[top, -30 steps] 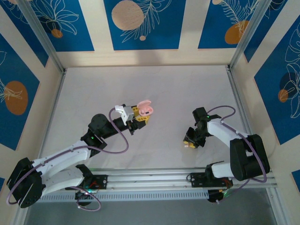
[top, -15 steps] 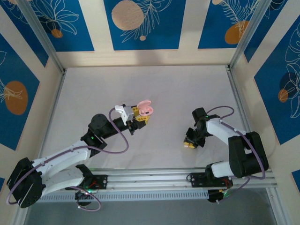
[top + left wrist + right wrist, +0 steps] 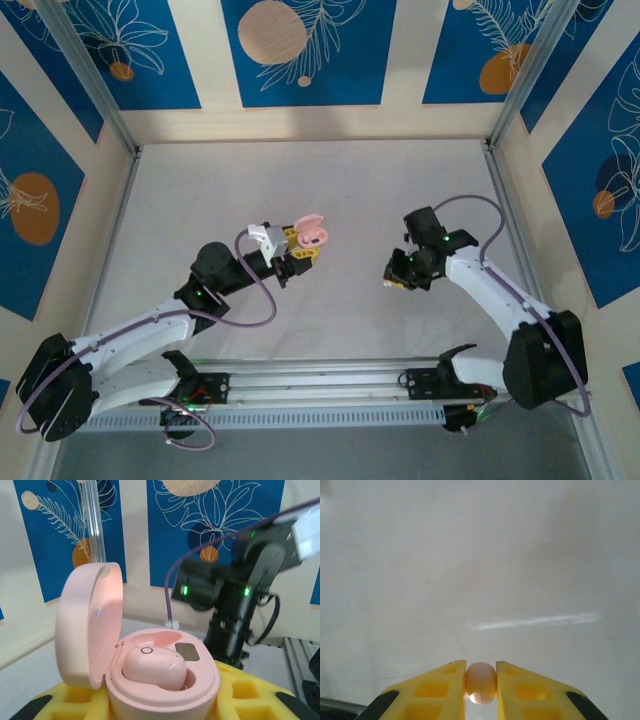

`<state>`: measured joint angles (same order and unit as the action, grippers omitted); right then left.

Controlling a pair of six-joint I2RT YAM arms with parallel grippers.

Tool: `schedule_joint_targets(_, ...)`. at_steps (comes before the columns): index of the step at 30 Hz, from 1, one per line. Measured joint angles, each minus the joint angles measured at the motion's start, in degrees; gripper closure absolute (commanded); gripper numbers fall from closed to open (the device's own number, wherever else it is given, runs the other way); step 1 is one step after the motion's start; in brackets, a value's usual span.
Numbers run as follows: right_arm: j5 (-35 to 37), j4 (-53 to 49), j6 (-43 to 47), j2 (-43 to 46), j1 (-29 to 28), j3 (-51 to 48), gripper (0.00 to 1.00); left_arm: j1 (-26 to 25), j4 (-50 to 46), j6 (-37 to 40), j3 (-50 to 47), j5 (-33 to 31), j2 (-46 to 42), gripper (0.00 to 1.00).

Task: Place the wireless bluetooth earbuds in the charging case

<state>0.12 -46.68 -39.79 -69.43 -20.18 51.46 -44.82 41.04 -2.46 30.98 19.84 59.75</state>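
Note:
My left gripper (image 3: 299,250) is shut on the pink charging case (image 3: 312,233) and holds it above the middle of the table. In the left wrist view the case (image 3: 165,692) sits between yellow fingers (image 3: 250,697), its lid (image 3: 90,620) swung open to the left. One pink earbud (image 3: 154,667) lies in its near socket, and the socket behind it is empty. My right gripper (image 3: 391,281) hangs to the right of the case, apart from it. Its yellow fingers (image 3: 442,687) are shut on a small peach-pink earbud (image 3: 481,682), clear of the table.
The white table (image 3: 300,180) is fenced by patterned blue walls and aluminium posts (image 3: 515,85). A metal rail (image 3: 320,385) runs along the near edge by the arm bases. The right arm's dark wrist (image 3: 235,595) stands behind the case in the left wrist view.
The right gripper has closed on the earbud, lifted off the table and moved up and left toward the case. The left arm and the case have stayed put.

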Motion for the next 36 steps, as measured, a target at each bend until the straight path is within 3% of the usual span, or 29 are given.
schedule_joint_targets(6, 0.9, -2.6, 3.6, 4.3, -5.4, 13.8, 0.79, 0.0, -0.8, 0.8, -0.5, 0.0, 0.4, 0.68)
schedule_joint_targets(15, 2.6, -6.8, 10.2, 2.7, -15.2, 30.6, 0.79, 0.0, -3.6, 2.8, -0.5, -1.3, 0.7, 0.68)
schedule_joint_targets(22, 4.8, -9.8, 13.6, -2.0, -20.0, 35.8, 0.79, -0.1, -6.0, 4.1, -0.5, -2.2, 0.9, 0.68)
schedule_joint_targets(36, 7.2, -12.8, 15.9, -3.8, -21.5, 38.9, 0.79, -0.3, -7.1, 4.6, -0.5, -2.6, 0.9, 0.68)
